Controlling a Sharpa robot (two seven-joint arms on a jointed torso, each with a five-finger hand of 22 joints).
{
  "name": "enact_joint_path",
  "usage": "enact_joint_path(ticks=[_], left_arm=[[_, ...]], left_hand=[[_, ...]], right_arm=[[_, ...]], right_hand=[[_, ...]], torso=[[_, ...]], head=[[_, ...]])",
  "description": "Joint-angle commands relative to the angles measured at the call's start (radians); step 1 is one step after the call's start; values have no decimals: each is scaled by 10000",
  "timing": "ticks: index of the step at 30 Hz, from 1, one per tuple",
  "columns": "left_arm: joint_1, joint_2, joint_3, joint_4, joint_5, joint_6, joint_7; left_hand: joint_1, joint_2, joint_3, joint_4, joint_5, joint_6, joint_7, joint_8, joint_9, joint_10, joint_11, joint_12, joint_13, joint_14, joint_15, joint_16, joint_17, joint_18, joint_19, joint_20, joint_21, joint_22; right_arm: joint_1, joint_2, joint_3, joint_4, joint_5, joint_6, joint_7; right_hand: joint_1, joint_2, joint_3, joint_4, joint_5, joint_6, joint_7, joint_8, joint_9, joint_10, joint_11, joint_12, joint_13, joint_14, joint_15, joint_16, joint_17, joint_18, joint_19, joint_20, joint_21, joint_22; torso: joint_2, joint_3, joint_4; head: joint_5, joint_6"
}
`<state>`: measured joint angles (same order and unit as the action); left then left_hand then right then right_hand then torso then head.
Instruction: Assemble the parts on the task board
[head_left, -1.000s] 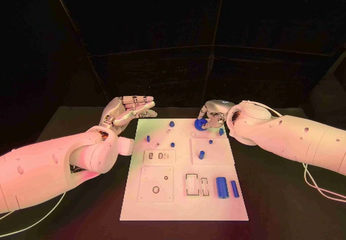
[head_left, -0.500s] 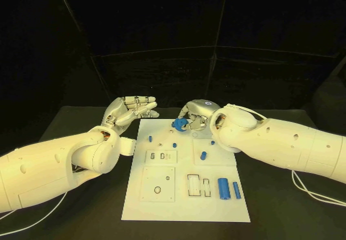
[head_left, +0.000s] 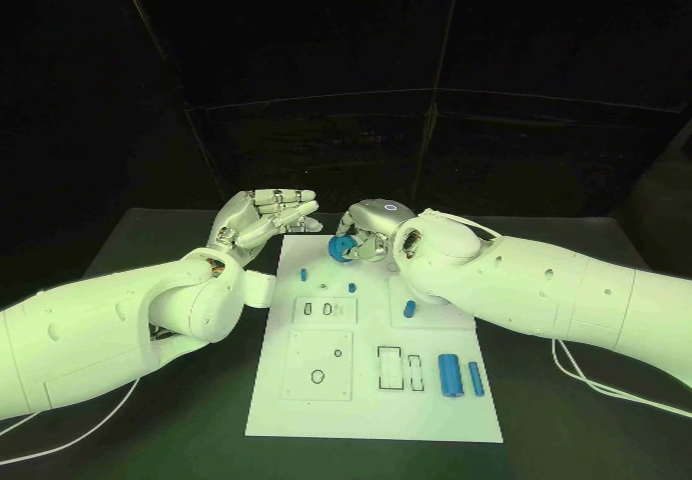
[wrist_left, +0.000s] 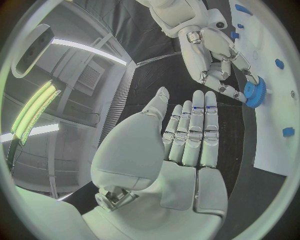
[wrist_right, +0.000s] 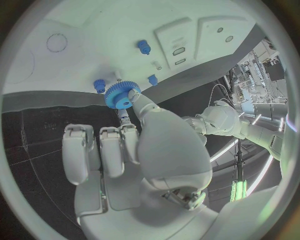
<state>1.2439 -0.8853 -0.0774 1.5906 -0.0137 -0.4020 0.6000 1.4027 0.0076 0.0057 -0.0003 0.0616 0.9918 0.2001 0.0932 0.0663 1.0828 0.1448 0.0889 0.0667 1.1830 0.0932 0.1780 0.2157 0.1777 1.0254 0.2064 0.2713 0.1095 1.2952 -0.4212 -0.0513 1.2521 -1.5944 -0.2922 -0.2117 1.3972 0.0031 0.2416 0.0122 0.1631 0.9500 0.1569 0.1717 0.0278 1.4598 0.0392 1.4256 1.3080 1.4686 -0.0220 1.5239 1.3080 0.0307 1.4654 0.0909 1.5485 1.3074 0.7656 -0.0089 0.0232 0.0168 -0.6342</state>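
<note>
Over the far end of the task board your right hand has a blue gear pinched between thumb and fingers; the rest of its fingers lie folded in beside the pinch; the gear sits just above the board's far edge, teeth clear in the right wrist view, next to a small blue peg standing in the board. Your left hand hovers just off the board's far left corner, over the table, palm sideways, fingers straight and side by side, holding nothing. On the board: two blue cylinders lie side by side at the near right, beside rectangular slots; a short blue piece lies mid-right; small blue pegs stand toward the far left.
</note>
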Motion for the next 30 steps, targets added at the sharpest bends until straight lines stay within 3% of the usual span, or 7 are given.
enact_joint_path(ticks=[1,14,20,26,30], left_arm=[[17,15,9,7,-46,109,34],[17,34,9,-11,-46,105,34],[17,36,9,-12,-46,99,35],[17,37,9,-6,-46,95,35],[17,37,9,-3,-46,94,34]], left_hand=[[3,110,8,-56,-36,35,3,-44,-11,77,28,-62,-16,70,4,-33,9,58,79,-23,-61,-15],[2,113,6,-65,-38,35,5,-49,-12,76,29,-69,-17,71,5,-41,13,58,81,-23,-64,-18],[2,113,6,-65,-38,35,5,-49,-12,76,29,-69,-17,71,5,-41,13,58,81,-23,-64,-18],[2,115,5,-73,-39,36,6,-54,-12,77,30,-76,-18,71,6,-50,17,57,82,-23,-67,-21],[2,115,5,-73,-39,36,6,-54,-12,77,30,-76,-18,71,6,-50,17,57,82,-23,-67,-21]], right_arm=[[1,78,-3,-133,-176,210,-137],[-84,265,-34,-410,-198,799,-204],[-104,296,-41,-448,-200,950,-208],[-122,334,-47,-503,-200,932,-243],[-126,353,-49,-552,-209,851,-282]], right_hand=[[-83,31,130,74,-3,1049,-336,39,441,39,5,-50,897,767,-55,43,1342,-186,672,-46,38,2145],[-290,-95,196,72,-60,1023,-308,-70,430,0,29,-110,854,765,-36,40,1340,-188,676,-32,39,2153],[-501,-264,187,96,-114,949,-262,-195,414,-64,68,-205,771,763,-5,35,1334,-185,666,-9,33,2141],[-768,-475,99,172,-176,746,-172,-403,386,-186,144,-375,613,757,54,22,1307,-176,634,36,17,2104],[-921,-611,11,229,-492,407,-49,-654,370,-335,254,-569,427,757,146,22,1314,-171,618,114,8,2086]], torso=[[-2,4,-13],[-7,6,-19],[-3,3,-19],[-4,1,-18],[1,2,-11]], head=[[8,-17],[-1,-42],[14,-62],[22,-64],[31,-73]])
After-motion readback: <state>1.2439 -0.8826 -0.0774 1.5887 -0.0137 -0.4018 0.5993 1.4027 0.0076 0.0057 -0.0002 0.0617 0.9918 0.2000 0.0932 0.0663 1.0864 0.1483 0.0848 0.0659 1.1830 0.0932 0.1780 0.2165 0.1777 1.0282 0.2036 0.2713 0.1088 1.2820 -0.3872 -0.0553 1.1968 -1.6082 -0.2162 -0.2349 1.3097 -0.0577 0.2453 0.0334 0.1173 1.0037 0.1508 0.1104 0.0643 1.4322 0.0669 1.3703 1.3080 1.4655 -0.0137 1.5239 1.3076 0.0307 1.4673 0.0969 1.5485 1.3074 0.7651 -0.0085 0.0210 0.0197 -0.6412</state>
